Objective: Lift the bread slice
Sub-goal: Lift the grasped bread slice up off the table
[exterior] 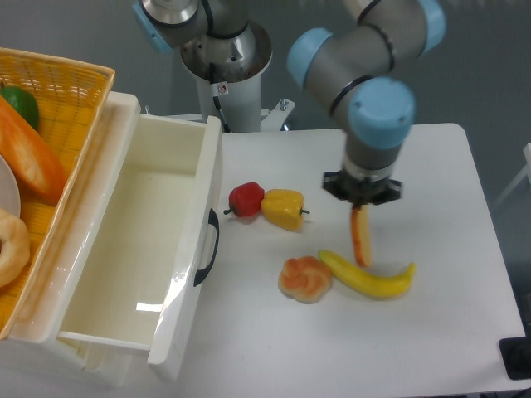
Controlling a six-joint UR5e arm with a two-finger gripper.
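The bread slice (pixel 361 238) hangs edge-on, a thin orange strip lifted off the table, its lower end just above the banana (pixel 367 277). My gripper (pixel 360 207) is shut on the slice's top edge, right of the table's middle. The arm's blue wrist hides the fingers from above, so only their dark base shows.
A yellow pepper (pixel 284 208) and a red pepper (pixel 246 200) lie left of the gripper. A round swirled bun (pixel 305 279) sits beside the banana. An open white drawer (pixel 133 249) fills the left side, with a wicker basket (pixel 70 91) of food beyond it.
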